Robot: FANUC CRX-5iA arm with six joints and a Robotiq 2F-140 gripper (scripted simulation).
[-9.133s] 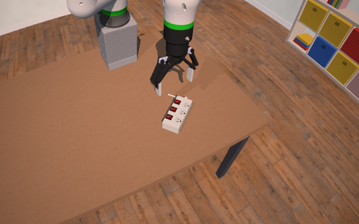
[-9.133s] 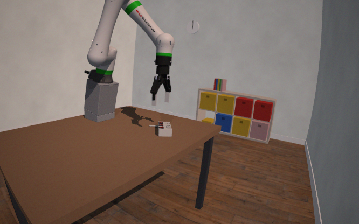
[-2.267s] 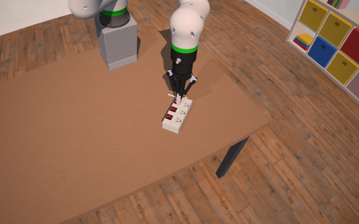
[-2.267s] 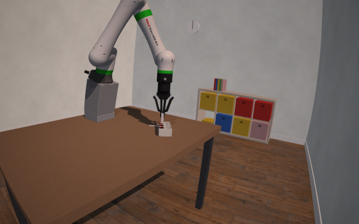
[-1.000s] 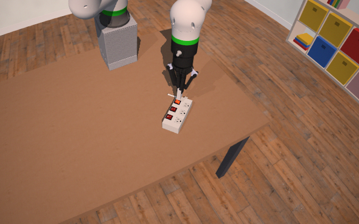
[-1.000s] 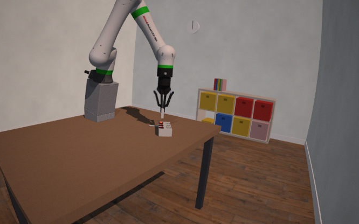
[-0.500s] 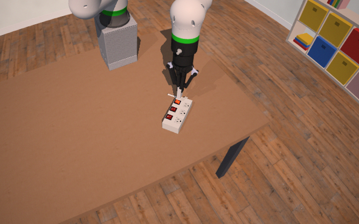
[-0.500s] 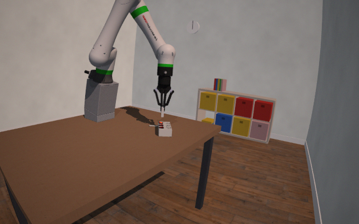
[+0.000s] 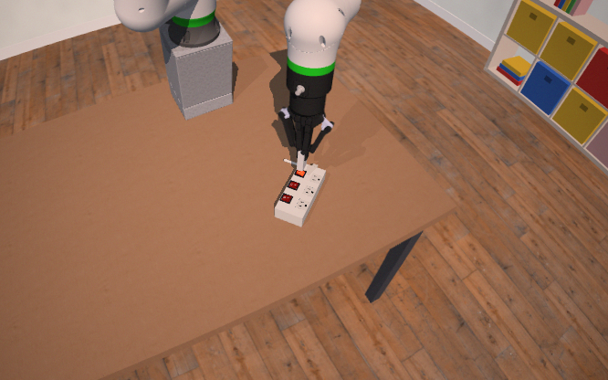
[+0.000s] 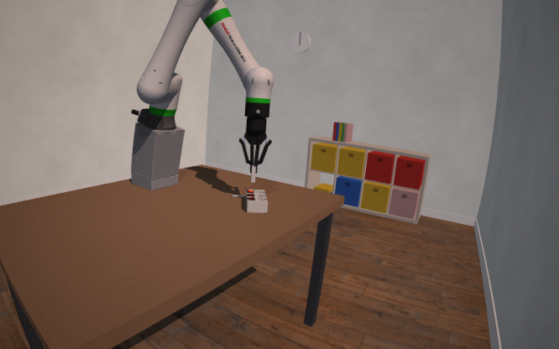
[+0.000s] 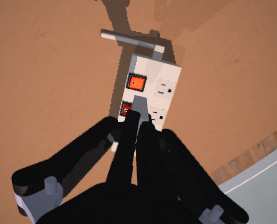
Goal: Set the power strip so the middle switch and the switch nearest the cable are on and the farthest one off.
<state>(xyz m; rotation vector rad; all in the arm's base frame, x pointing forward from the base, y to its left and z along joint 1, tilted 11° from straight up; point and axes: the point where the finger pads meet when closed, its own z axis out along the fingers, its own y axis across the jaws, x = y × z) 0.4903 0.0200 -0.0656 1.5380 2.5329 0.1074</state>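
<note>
The white power strip (image 9: 299, 194) lies on the brown table with its switches and sockets facing up. Its short grey cable stub (image 9: 289, 161) points toward the robot base. The switch nearest the cable (image 9: 299, 173) glows bright orange. The middle switch (image 9: 293, 184) and the switch farthest from the cable (image 9: 287, 198) are dark red. My gripper (image 9: 300, 163) is shut and empty, pointing straight down a little above the cable end of the strip (image 10: 256, 200). In the wrist view my fingertips (image 11: 132, 121) cover part of the middle switch, and the lit switch (image 11: 136, 83) shows beyond them.
The robot's grey pedestal (image 9: 198, 70) stands at the back of the table. The table's right edge and a dark leg (image 9: 392, 269) are close to the strip. A shelf with coloured bins (image 9: 575, 79) stands on the floor to the right.
</note>
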